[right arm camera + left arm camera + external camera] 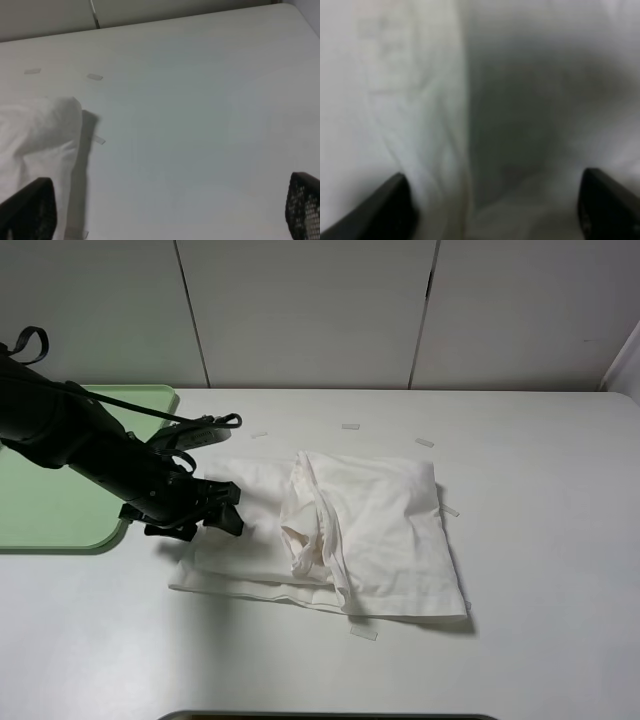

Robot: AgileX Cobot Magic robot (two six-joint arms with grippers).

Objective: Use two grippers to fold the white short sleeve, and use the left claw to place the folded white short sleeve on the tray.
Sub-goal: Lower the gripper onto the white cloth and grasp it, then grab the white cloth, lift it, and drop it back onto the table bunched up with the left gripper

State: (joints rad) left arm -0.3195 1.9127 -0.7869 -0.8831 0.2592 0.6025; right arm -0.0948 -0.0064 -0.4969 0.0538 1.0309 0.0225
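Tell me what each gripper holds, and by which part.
Nothing. The left claw hangs open over the white short sleeve's left edge; the right gripper is open over the table.

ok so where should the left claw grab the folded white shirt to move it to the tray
Probably the stacked left edge of the white short sleeve, approached from the tray side. The layers lie flat there, the left claw hangs open over it, and the middle is bunched.
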